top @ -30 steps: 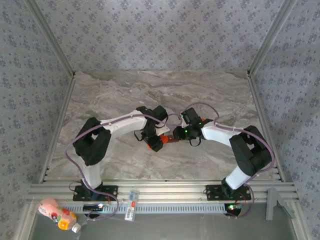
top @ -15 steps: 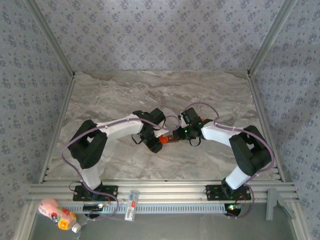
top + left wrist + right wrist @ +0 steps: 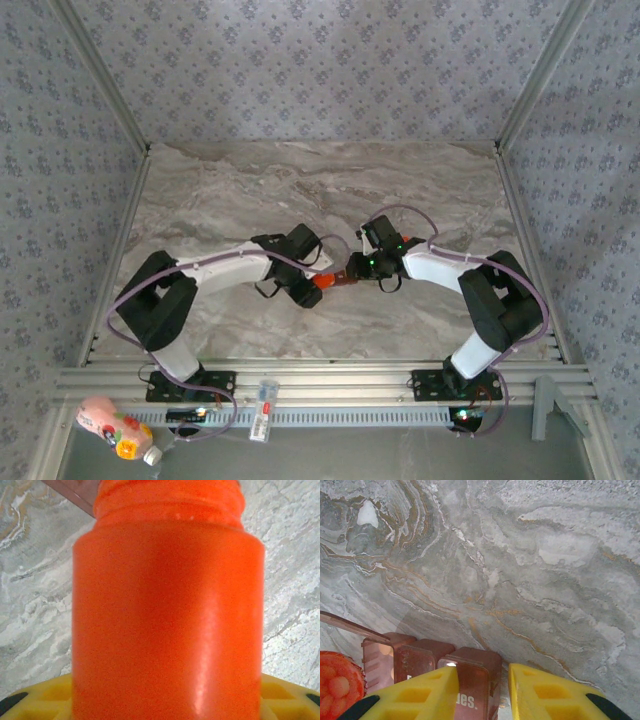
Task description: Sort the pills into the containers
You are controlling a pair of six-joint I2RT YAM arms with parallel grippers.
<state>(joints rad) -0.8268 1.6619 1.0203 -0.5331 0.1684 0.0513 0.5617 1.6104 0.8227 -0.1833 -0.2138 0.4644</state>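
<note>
Finding: the left gripper (image 3: 165, 702) is clamped on the orange bottle (image 3: 167, 605), one yellow finger on each side of its body, neck pointing away from the wrist.

The right gripper (image 3: 483, 674) is closed narrowly on the right-hand end of the containers (image 3: 422, 660), pinching the end compartment between its fingers.

Position: in the overhead view the containers (image 3: 340, 280) lie at mid-table (image 3: 220, 190), directly between the two grippers and touching or just beside the bottle (image 3: 316, 285).

Governing relation: the strip's long axis runs left to right, from the right gripper toward the bottle. In the right wrist view the bottle's open mouth, with pills (image 3: 332, 687) visible inside, sits at the strip's left end, just beside the compartment farthest from the right gripper. A thin lid flap (image 3: 350, 625) stands raised over that end.

Assessment: the pour must travel rightward from the bottle mouth into that nearest compartment. The left arm carries out the move while the right arm only steadies the strip. Whether the mouth overhangs the compartment cannot be told.
</note>
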